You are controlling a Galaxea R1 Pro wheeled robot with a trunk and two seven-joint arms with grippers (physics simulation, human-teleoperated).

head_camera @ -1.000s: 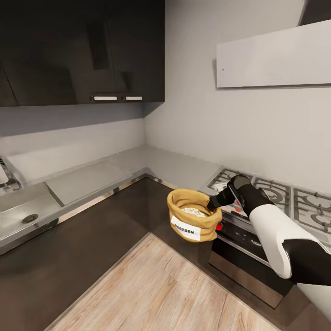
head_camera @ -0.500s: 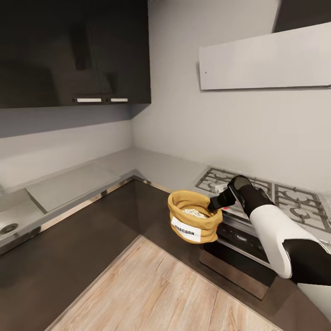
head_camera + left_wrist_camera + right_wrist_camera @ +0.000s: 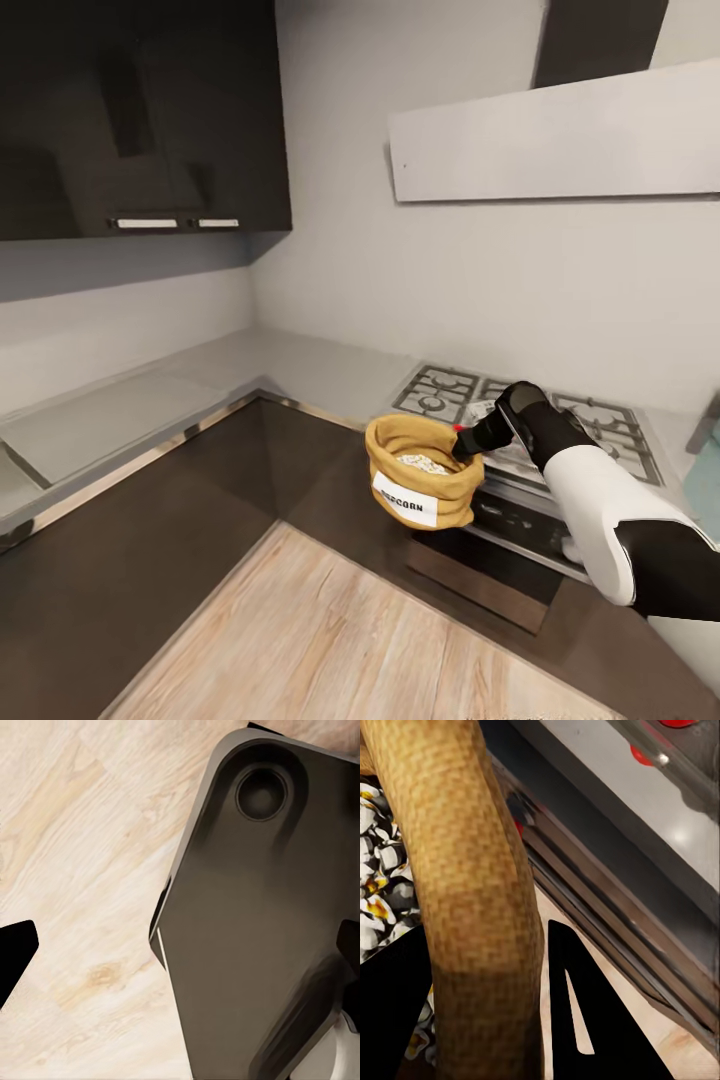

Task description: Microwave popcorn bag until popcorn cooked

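At the corner of the kitchen, mid-carry: bag off the counter, microwave not reached.

Bag position: popcorn bag [image 3: 421, 472] hangs in the air over the wood floor [image 3: 330, 640], in front of the oven [image 3: 500, 540] below the hob [image 3: 520, 415], clear of the countertop [image 3: 190, 395]. Sits roughly upright, label facing the camera.

Contents: popcorn [image 3: 423, 463] visible at the open mouth; in the right wrist view the pieces [image 3: 381, 877] lie just inside the rolled rim [image 3: 472, 892].

Right gripper: right gripper [image 3: 468, 441] pinched on the bag's rim at one side only; wrist view shows one dark finger [image 3: 585, 1020] outside the cloth and the other inside, closed onto the roll.

Left gripper: left gripper [image 3: 180, 967] points down at floor and at a dark part of the robot's own body [image 3: 255, 915]; fingers set wide apart, holding nothing.

Risk 1, slip: single-edge pinch on soft cloth, full weight hanging below. A jerk of the arm or base could pull the rim out of the grip.

Risk 2, spill: mouth is open. Any tilt or swing during a turn could shed popcorn onto the floor.

Risk 3, collision: bag hangs near the oven front and hob knobs [image 3: 460, 428]; a sideways swing could snag it there.

Risk 4, loading: a one-sided hold will probably let the sack sag, so it may catch on the microwave opening.
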